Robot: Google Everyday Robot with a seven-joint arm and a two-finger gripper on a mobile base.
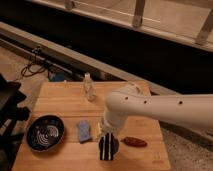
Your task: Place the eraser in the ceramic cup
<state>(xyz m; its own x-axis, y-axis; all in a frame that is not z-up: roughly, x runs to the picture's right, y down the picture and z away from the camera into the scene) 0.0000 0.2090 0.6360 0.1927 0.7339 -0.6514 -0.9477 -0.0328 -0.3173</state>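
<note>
My gripper [106, 147], black with a pale stripe down its middle, is held above the front middle of the wooden table [65, 105]. It sits right over the ceramic cup [116, 145], which is almost all hidden; only a rounded edge shows to the gripper's right. My gripper [107, 134] is at the end of the white arm, directly above the cup.
A dark bowl with a swirl pattern [45, 133] sits at the front left. A small blue pad [84, 130] lies left of the gripper, and a reddish-brown oblong thing [135, 142] lies right of it. A clear bottle [89, 88] stands at the back. Black equipment [9, 107] is off the left edge.
</note>
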